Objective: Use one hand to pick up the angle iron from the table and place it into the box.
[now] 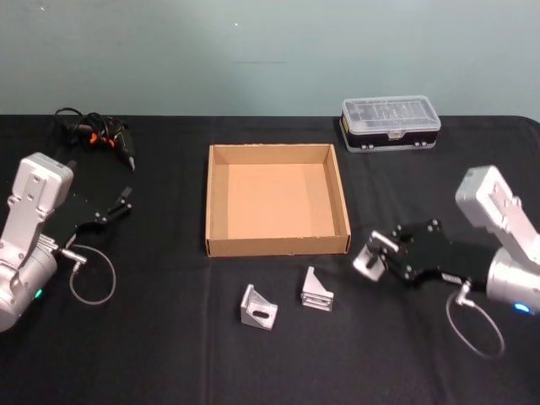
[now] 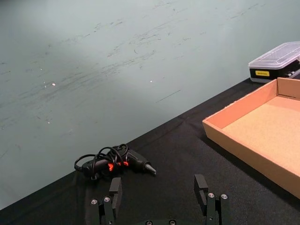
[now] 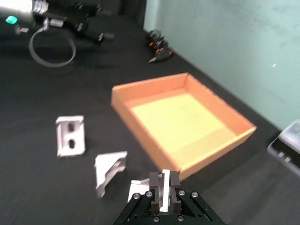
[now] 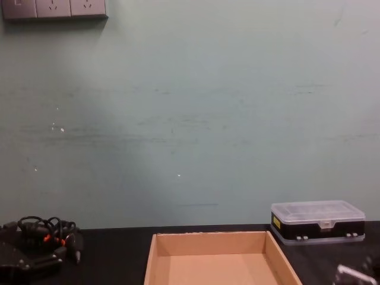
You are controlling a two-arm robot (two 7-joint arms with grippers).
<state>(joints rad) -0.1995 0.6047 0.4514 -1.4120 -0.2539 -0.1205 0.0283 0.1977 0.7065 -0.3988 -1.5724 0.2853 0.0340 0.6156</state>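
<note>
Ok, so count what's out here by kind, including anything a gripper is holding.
Angle irons: 3, two on the table, one held in the right gripper
Box: 1
Case: 1
Corded tool: 1, near the open left gripper
Total: 6
</note>
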